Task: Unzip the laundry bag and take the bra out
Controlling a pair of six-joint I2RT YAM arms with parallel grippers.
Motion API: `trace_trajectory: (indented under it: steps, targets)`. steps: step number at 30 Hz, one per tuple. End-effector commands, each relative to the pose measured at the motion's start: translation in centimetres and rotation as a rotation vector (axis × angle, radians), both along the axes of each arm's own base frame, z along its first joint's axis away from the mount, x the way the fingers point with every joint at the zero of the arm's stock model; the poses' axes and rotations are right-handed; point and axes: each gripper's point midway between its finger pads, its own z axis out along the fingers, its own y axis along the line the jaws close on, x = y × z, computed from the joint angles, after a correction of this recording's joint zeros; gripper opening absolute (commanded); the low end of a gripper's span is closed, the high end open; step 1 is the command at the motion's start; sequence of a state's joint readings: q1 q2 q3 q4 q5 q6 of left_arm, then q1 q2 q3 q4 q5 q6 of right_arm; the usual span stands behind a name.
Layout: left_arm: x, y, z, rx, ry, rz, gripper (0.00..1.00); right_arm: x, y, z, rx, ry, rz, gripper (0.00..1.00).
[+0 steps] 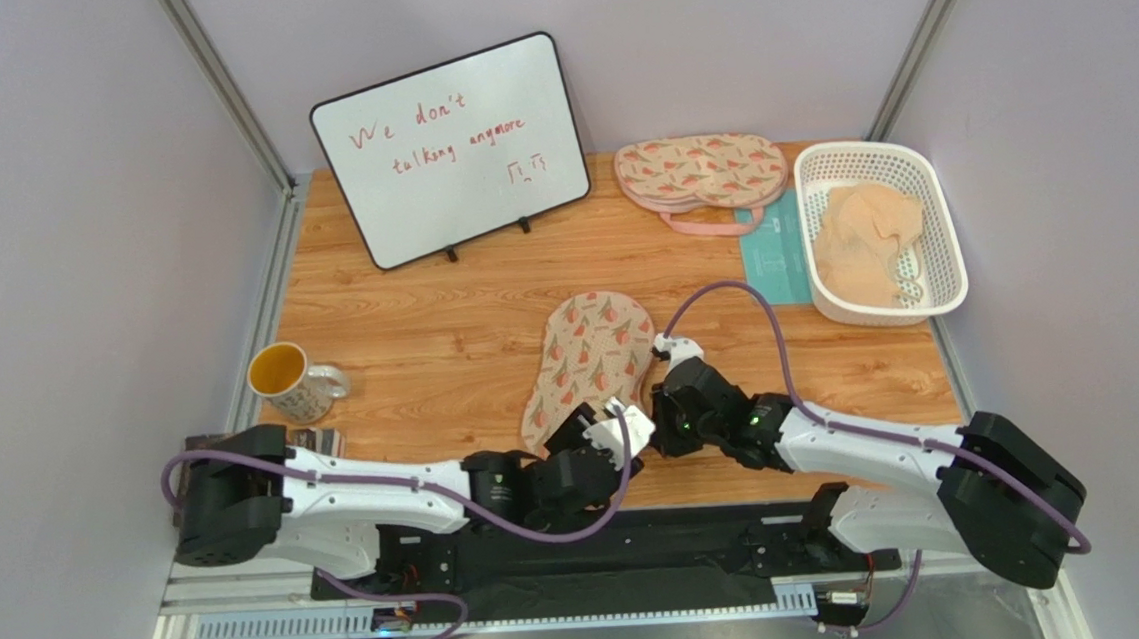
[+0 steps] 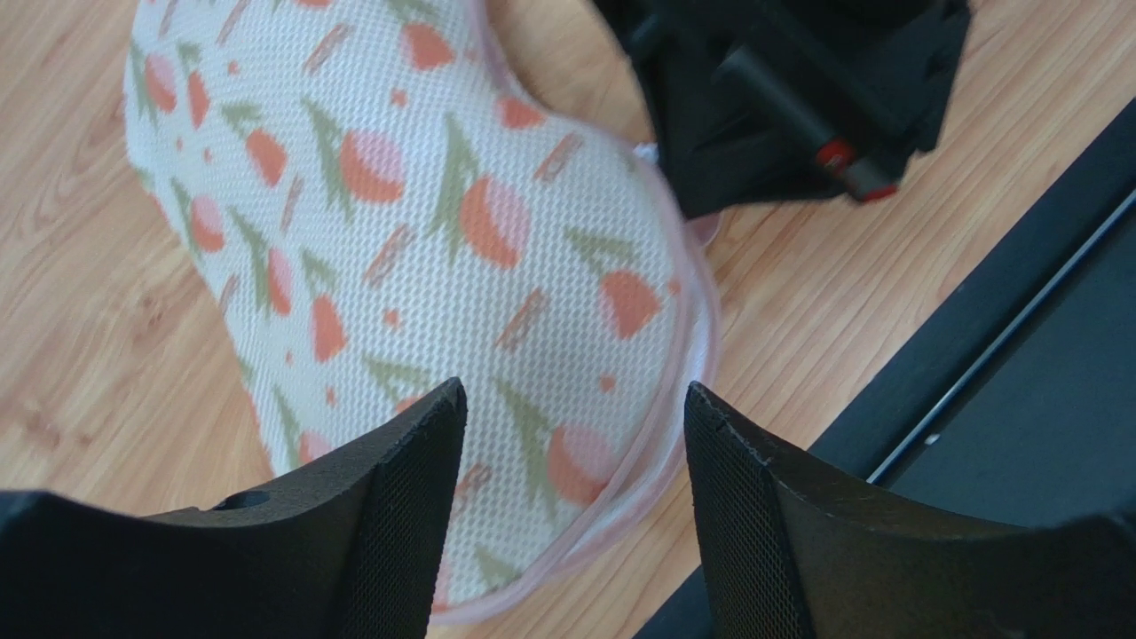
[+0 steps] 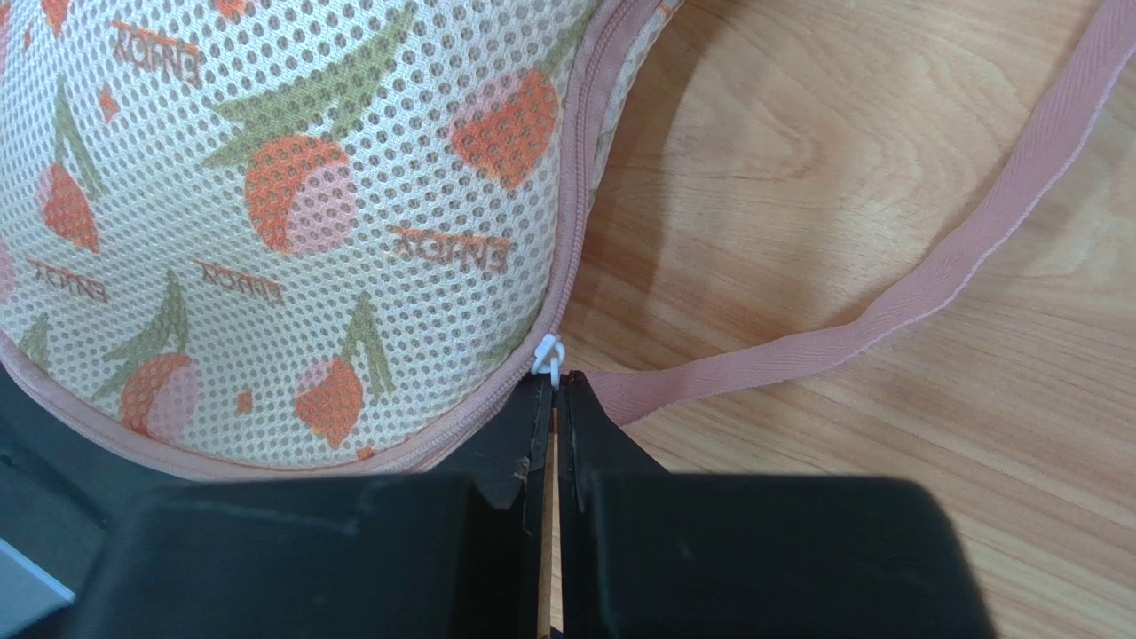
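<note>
At laundry bag (image 3: 267, 200) edge, right jaws pinching zipper pull (image 3: 548, 356), wrist view only, left jaws open

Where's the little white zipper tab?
In the right wrist view, the zipper tab sits on the laundry bag's pink edge, pinched at the right gripper's tips, beside the pink strap.

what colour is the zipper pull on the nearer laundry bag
White; the zipper pull shows best in the right wrist view.
</note>
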State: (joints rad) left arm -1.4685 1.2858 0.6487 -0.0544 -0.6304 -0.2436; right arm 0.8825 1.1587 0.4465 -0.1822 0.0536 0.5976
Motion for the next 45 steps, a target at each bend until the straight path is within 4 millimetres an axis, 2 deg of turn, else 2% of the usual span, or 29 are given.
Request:
trace_trajectory:
  steps: [1, 3, 4, 7, 15, 17, 20, 21, 23, 24, 28, 38, 44, 45]
  targets:
    - [-0.1, -4.3, 1.5, -0.038, -0.02, -0.063, 0.68, 0.4, 0.6, 0.5, 0.027, -0.021, -0.002, 0.0]
    - [-0.2, -4.9, 0.7, -0.017, -0.012, -0.076, 0.68, 0.4, 0.7, 0.7, 0.034, -0.026, 0.0, 0.0]
    - [-0.2, -5.5, 0.9, -0.025, -0.011, -0.079, 0.68, 0.4, 0.7, 0.8, 0.035, -0.027, 0.002, 0.0]
    - [0.0, -5.8, 0.0, 0.007, -0.012, -0.071, 0.69, 0.3, 0.6, 0.9, 0.038, -0.031, 0.003, 0.0]
    - [0.4, -5.2, -2.9, 0.092, -0.006, -0.026, 0.68, 0.2, 0.6, 0.9, 0.046, -0.032, 0.001, 0.0]
    - [0.4, -5.3, -3.1, 0.094, -0.004, -0.018, 0.68, 0.2, 0.7, 0.9, 0.047, -0.03, 0.002, 0.0]
    - [0.5, -4.8, -4.3, 0.138, 0.004, -0.001, 0.56, 0.2, 0.7, 1.0, 0.047, -0.03, 0.002, 0.0]
    - [0.6, -4.6, -4.4, 0.148, 0.003, 0.005, 0.44, 0.2, 0.6, 1.0, 0.047, -0.03, 0.001, 0.0]
    - [0.7, -4.3, -4.6, 0.151, 0.004, 0.021, 0.33, 0.3, 0.7, 1.2, 0.053, -0.033, -0.001, 0.0]
    - [0.6, -4.1, -4.7, 0.155, 0.006, 0.023, 0.22, 0.2, 0.6, 1.2, 0.051, -0.033, 0.0, 0.0]
    - [0.6, -3.2, -4.6, 0.15, 0.008, 0.045, 0.01, 0.3, 0.4, 1.4, 0.045, -0.043, -0.008, 0.0]
    - [0.2, 0.3, -3.3, 0.103, 0.026, 0.083, 0.0, 0.7, -0.2, 1.6, 0.009, -0.063, -0.018, 0.0]
    - [-0.1, 3.3, -3.0, 0.103, 0.04, 0.102, 0.0, 1.1, -0.4, 1.8, -0.005, -0.076, -0.023, 0.0]
    - [-0.2, 4.2, -3.5, 0.121, 0.042, 0.108, 0.0, 1.2, -0.3, 1.9, -0.002, -0.077, -0.022, 0.0]
